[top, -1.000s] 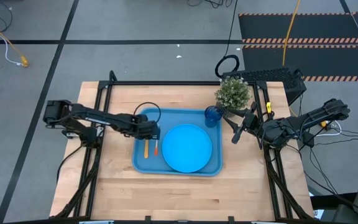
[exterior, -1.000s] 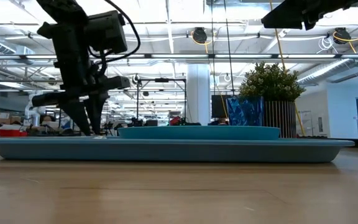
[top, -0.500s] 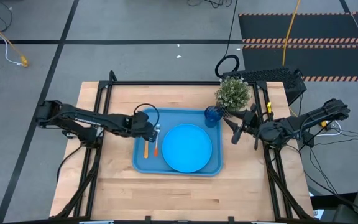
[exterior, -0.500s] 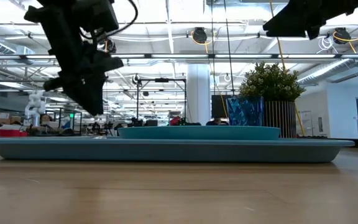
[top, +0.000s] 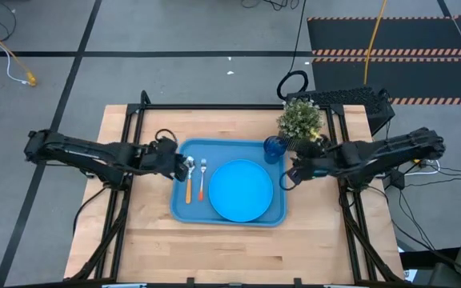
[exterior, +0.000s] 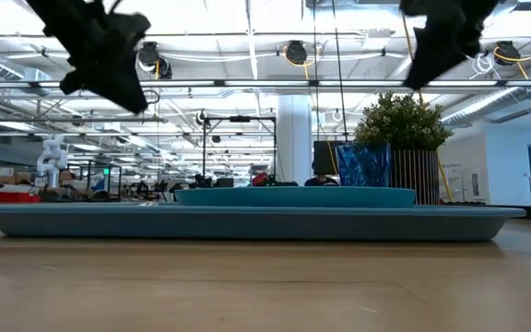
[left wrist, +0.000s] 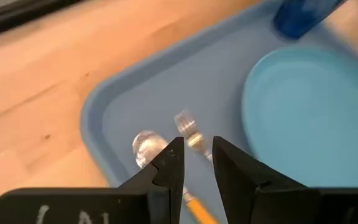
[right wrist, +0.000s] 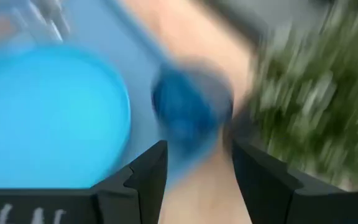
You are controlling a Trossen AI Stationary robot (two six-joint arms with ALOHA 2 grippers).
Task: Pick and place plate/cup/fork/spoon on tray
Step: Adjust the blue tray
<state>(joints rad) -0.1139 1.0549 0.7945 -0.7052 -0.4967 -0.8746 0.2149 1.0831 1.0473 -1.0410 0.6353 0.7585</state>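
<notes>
No legible text, label, brand, number or sign was found in any view. White marks showed at the lower edge of both wrist views, on the dark gripper bodies, but they were cut off and could not be read. The striped floor mat [top: 390,56] beyond the table carried only orange-and-black hazard bands, no lettering.

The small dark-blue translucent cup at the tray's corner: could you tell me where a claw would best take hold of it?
Probably across the rim and upper wall of the small dark-blue translucent cup, from above: it stands upright in the light-blue rectangular tray's far right corner, the green potted plant beside it.
</notes>
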